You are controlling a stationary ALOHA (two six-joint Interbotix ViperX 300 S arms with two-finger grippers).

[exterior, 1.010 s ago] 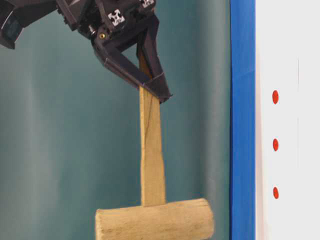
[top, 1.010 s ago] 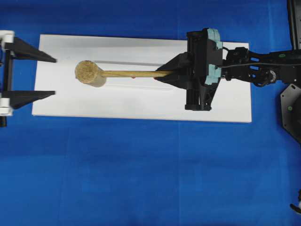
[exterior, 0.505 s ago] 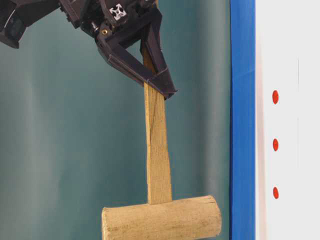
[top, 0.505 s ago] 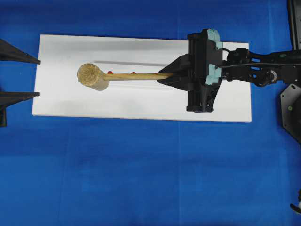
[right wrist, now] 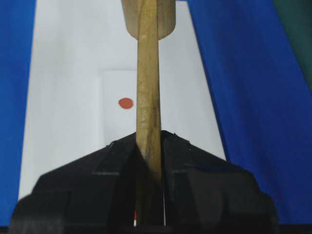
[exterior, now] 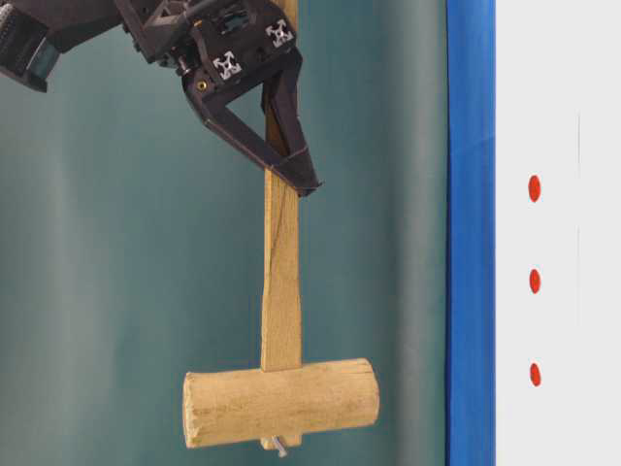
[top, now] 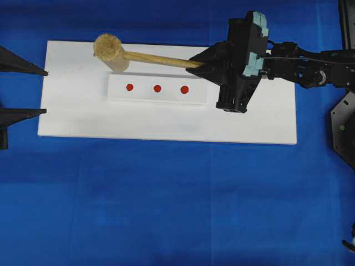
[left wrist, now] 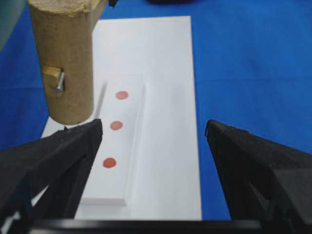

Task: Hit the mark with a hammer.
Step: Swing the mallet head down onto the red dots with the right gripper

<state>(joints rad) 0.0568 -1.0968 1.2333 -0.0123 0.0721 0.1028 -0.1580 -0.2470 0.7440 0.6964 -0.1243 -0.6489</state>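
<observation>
Swung off the red marks (top: 157,88) toward the white board's (top: 66,119) far edge since a second ago, the hammer (top: 110,51) stretches lengthwise from my right end effector (top: 195,62), clamped on its handle, while my left end effector (top: 33,91) waits wide apart, empty.

The right gripper (top: 195,62) was matte black, with long fingers (exterior: 262,146) tapering to wedge points. Behind it sat a boxy black frame with a pale teal block (top: 254,39) and a thin black cable beyond. White cross-shaped markings and a brass screw showed near the finger roots. The left gripper (top: 25,91) had like black wedge fingers (left wrist: 253,165).
</observation>
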